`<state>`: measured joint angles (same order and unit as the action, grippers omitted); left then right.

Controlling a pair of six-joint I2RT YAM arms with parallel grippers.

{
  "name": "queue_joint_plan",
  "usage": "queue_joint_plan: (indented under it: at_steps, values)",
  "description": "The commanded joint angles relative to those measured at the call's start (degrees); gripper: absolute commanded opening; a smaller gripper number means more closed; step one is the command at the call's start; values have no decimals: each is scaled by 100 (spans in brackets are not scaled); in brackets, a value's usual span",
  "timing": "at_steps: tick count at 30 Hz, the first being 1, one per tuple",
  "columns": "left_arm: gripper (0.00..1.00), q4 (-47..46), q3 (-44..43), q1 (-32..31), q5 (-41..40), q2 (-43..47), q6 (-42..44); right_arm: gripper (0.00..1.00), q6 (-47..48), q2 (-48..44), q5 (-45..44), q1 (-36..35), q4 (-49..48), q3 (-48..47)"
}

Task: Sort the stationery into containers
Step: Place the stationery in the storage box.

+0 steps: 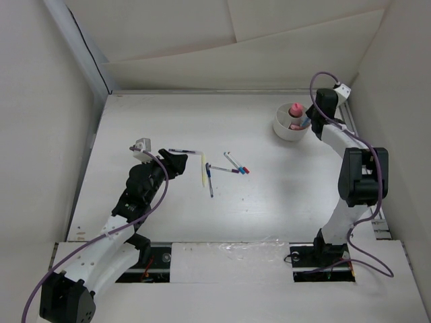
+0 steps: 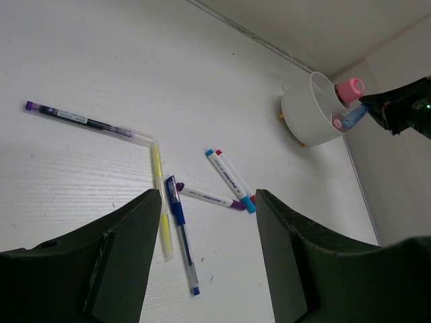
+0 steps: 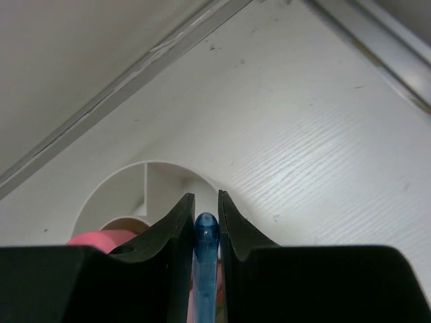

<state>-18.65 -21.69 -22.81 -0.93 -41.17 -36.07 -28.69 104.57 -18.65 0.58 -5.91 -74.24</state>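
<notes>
The round white tub (image 1: 291, 128) (image 2: 306, 118) (image 3: 114, 195) with inner dividers stands at the back right. A pink-capped glue stick (image 1: 294, 109) (image 2: 350, 87) (image 3: 97, 238) stands upright in it. My right gripper (image 1: 310, 120) (image 3: 206, 198) hovers at the tub's right rim, shut on a short blue piece (image 3: 206, 235) (image 2: 354, 117). Mid-table lie a purple-capped pen (image 1: 182, 151) (image 2: 84, 120), a yellow pen (image 1: 203, 169) (image 2: 159, 195), a blue pen (image 1: 209, 180) (image 2: 180, 229) and white markers (image 1: 235, 163) (image 2: 230, 180). My left gripper (image 1: 176, 161) (image 2: 205, 202) is open and holds nothing, just left of the pens.
White walls enclose the table on the left, back and right. A metal rail (image 3: 377, 40) runs along the back edge close behind the tub. The right arm (image 1: 360, 175) stretches up the right side.
</notes>
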Motion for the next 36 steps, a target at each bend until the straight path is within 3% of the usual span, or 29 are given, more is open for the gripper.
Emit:
queue_joint_plan:
  at_steps: [1, 4, 17, 20, 26, 33, 36]
  values:
    - [54, -261, -133, -22, -39, 83, -22, 0, 144, -165, -1119, -145, 117, -311]
    - [54, -261, -133, -22, -39, 83, -22, 0, 144, -165, -1631, -339, 239, -363]
    - [54, -261, -133, -22, -92, 135, -22, 2, 197, 133, -2291, -760, 406, -574]
    - [54, -261, -133, -22, -92, 135, -22, 10, 144, 186, -2520, -892, 407, -574]
    - [54, -261, -133, -22, -92, 135, -22, 15, 39, 186, -2758, -998, 582, -574]
    - [54, -261, -133, -22, -92, 135, -22, 34, -23, 55, -2977, -998, 635, -522]
    - [54, -261, -133, -22, -92, 135, -22, 38, -23, 2, -2977, -1051, 687, -522]
